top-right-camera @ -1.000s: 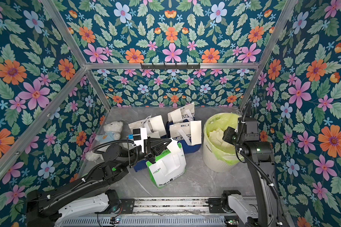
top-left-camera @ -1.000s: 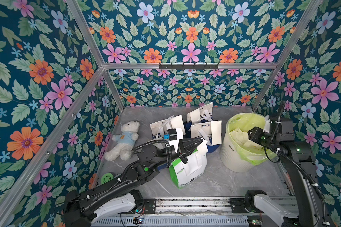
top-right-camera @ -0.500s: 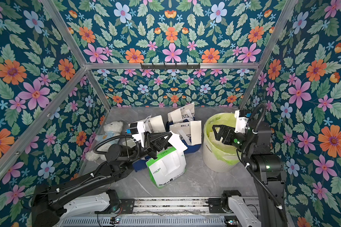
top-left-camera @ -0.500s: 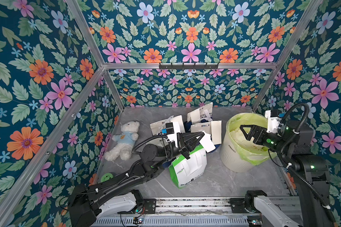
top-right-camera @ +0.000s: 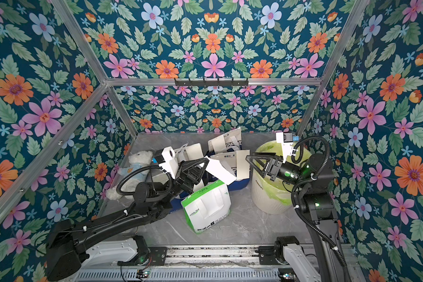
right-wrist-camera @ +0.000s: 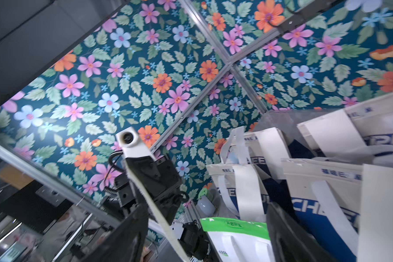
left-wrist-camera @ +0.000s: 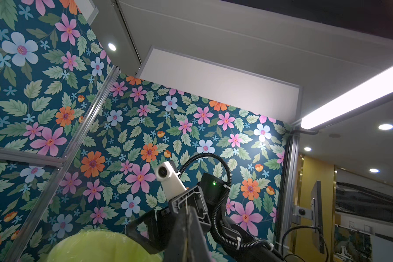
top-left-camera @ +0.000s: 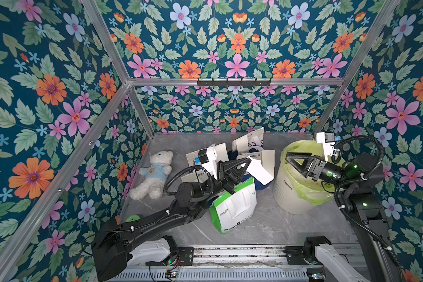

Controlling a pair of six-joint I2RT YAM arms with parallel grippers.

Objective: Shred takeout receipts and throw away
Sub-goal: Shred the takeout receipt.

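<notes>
Left gripper (top-left-camera: 248, 161) is pinched fully shut on one edge of a receipt (top-left-camera: 260, 172), a plain white sheet held up in the air above the bags, just off table centre toward 2 o'clock. The sheet hangs tilted from the fingertips toward 4 o'clock; its far corner comes close to the bin (top-left-camera: 288, 195) wall, touching or not can't be told. Both top views show this grip; the left wrist view shows the two fingers (left-wrist-camera: 177, 240) pressed together. Right gripper (top-left-camera: 288, 156) hangs over the bin mouth at 3 o'clock, pointing toward 9 o'clock at the receipt, near it but apart. Right wrist view shows its fingers (right-wrist-camera: 127, 236) spread wide, nothing gripped, and the receipt edge-on ahead of them. Bin is cream with a yellow-green liner, upright at 3 o'clock on the grey table (top-left-camera: 266, 227). Other receipts (top-left-camera: 269, 156) lie flat against the faces of the white-and-blue bags (top-left-camera: 250, 142) bunched from centre to 12 o'clock. White-and-green bag (top-left-camera: 232, 207) leans tilted at 6 o'clock of that bunch, just below the left wrist. Teddy bear (top-left-camera: 154, 175) in a light blue top lies at 9 o'clock by the wall, well apart from the bin. Small green disc (top-left-camera: 132, 218) at 8 o'clock, partly hidden by the left arm.
</notes>
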